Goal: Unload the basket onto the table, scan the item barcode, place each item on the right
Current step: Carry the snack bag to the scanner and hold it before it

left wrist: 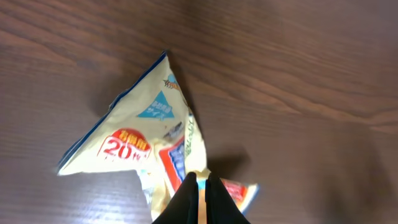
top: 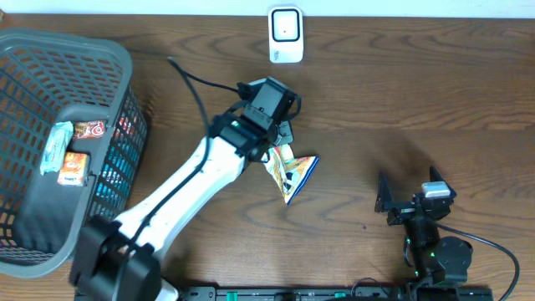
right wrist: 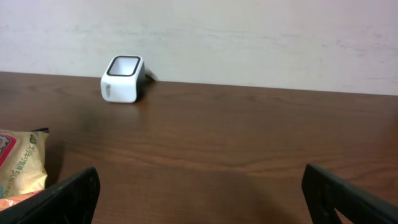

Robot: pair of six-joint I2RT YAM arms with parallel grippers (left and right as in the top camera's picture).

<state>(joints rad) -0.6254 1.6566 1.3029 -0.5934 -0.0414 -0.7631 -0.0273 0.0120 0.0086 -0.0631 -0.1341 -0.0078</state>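
The left gripper (left wrist: 199,186) was pinched shut on an edge of the bag (left wrist: 143,137), near the middle of the table (top: 418,100). The grasp looked made; showing its barcode to the scanner (top: 285,33), well apart at the far edge, was left. The bag was cream, creased and blue-trimmed, with a red badge; no barcode showed. The right gripper (right wrist: 199,202) stood spread, empty.

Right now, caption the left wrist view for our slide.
Left claw shut on a cream snack bag, dark wooden table behind.
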